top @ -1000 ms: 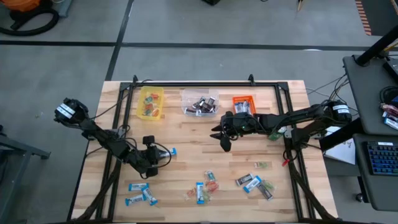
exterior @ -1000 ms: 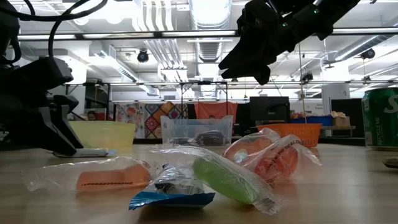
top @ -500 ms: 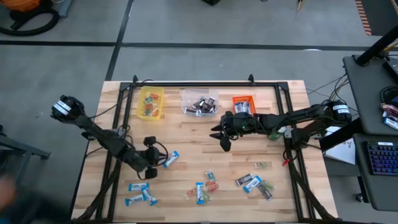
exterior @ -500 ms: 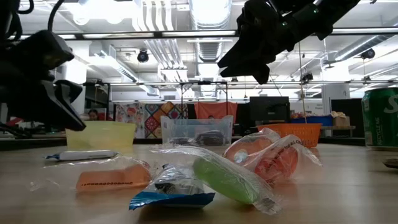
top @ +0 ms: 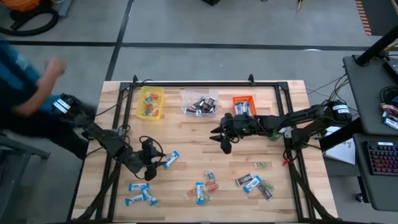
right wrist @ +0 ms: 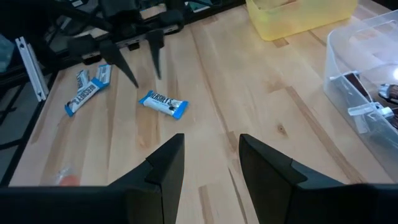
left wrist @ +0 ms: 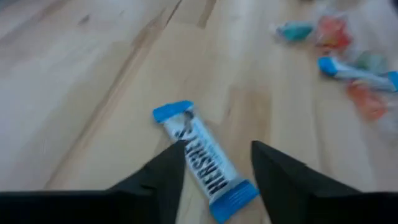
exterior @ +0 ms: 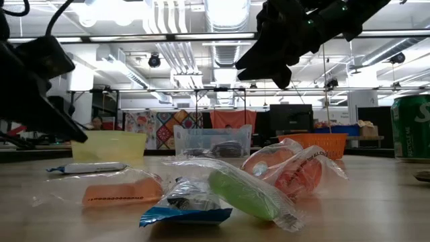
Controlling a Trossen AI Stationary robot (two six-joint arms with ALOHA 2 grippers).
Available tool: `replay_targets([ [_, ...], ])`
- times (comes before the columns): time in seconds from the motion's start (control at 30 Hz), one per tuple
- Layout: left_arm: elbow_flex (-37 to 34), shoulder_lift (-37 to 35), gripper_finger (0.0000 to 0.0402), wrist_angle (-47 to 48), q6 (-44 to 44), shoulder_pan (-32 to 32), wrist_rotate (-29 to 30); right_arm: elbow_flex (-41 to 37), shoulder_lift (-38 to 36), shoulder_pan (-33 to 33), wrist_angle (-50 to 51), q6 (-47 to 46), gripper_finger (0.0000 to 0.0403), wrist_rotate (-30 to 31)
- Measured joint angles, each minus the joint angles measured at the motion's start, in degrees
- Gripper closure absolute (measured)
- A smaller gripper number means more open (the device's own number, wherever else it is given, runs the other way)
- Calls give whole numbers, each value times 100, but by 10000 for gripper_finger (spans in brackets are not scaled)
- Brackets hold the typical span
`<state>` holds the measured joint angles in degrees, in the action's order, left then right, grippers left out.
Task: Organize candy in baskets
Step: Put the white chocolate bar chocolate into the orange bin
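We see the left gripper point(top: 155, 159) low over the table's left-front part, fingers spread, holding nothing; the blue-and-white bar point(top: 171, 159) lies flat just beside it. Only the left wrist view shows that bar point(left wrist: 205, 163) lying between the open fingertips. Right gripper point(top: 222, 138) hangs mid-table, fingers apart, empty. Overhead we get the contents: yellow basket point(top: 151, 102) has red and orange pieces, clear basket point(top: 199, 101) dark wrapped pieces, orange basket point(top: 244, 104) silvery-white pieces. Loose candy point(top: 205, 186) lies scattered along the front. A person's sleeve point(top: 15, 78) shows at far left.

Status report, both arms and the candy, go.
Left tool open, empty, over blue-and-white bar on table. Right tool open, empty, hovering near orange basket. Person at table's left edge.
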<state>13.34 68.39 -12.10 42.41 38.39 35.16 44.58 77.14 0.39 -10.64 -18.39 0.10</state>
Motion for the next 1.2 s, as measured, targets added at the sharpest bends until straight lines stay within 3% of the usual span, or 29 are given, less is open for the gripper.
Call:
replay_targets([
  [0.13, 0, 419, 170, -85, 291, 74, 180, 0, 0, 51, -37, 54, 259, 0],
  [0.27, 0, 856, 135, -434, 335, 81, 185, 0, 0, 77, -40, 94, 259, 2],
  [0.6, 16, 1958, 147, -1342, 517, 91, 350, 0, 0, 86, -45, 102, 259, 9],
  [0.87, 24, 2427, 213, -1464, 565, 166, 774, 0, 0, 86, -43, 100, 259, 11],
  [1.2, 2, 2377, 385, -1432, 447, 232, 1066, 0, 0, 86, -88, -133, 259, 13],
])
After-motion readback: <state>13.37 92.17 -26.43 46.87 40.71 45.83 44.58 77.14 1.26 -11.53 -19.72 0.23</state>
